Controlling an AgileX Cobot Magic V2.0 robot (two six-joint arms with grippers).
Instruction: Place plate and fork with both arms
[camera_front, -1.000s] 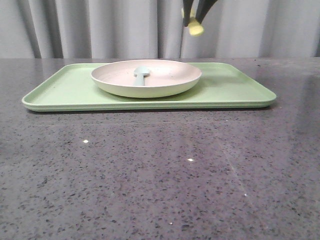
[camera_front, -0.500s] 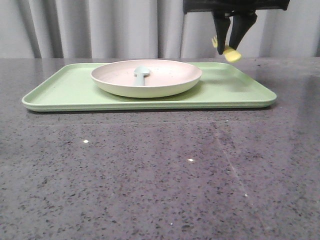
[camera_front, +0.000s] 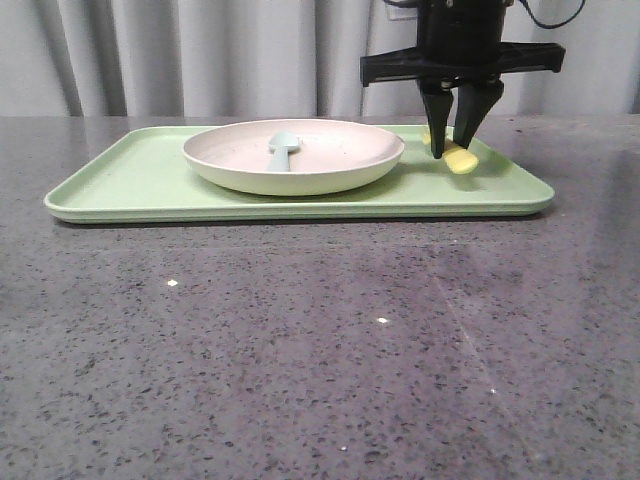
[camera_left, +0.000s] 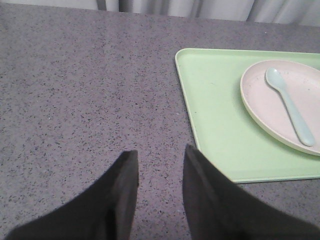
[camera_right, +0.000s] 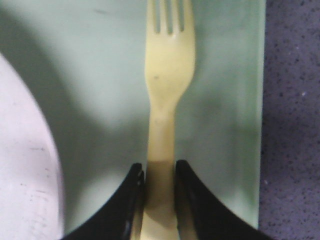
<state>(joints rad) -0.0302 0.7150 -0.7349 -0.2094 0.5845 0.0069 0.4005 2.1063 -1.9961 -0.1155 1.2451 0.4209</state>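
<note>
The pinkish-cream plate (camera_front: 293, 155) sits on the light green tray (camera_front: 140, 180) with a pale blue spoon (camera_front: 283, 150) in it. It also shows in the left wrist view (camera_left: 272, 107) and at the edge of the right wrist view (camera_right: 22, 165). My right gripper (camera_front: 452, 150) is shut on the yellow fork (camera_front: 458, 160) by its handle, low over the tray's right part, beside the plate. In the right wrist view the gripper (camera_right: 159, 172) clamps the fork (camera_right: 169, 65), tines pointing away. My left gripper (camera_left: 160, 155) is open and empty over the bare table, left of the tray.
The tray (camera_left: 215, 115) lies across the back of the dark speckled table (camera_front: 320, 350). A grey curtain (camera_front: 200, 50) hangs behind. The tray's right rim (camera_right: 261, 110) runs close beside the fork.
My right gripper has come down and moved right with the fork, from high above the plate to just over the tray's right part. The plate and spoon have not moved.
</note>
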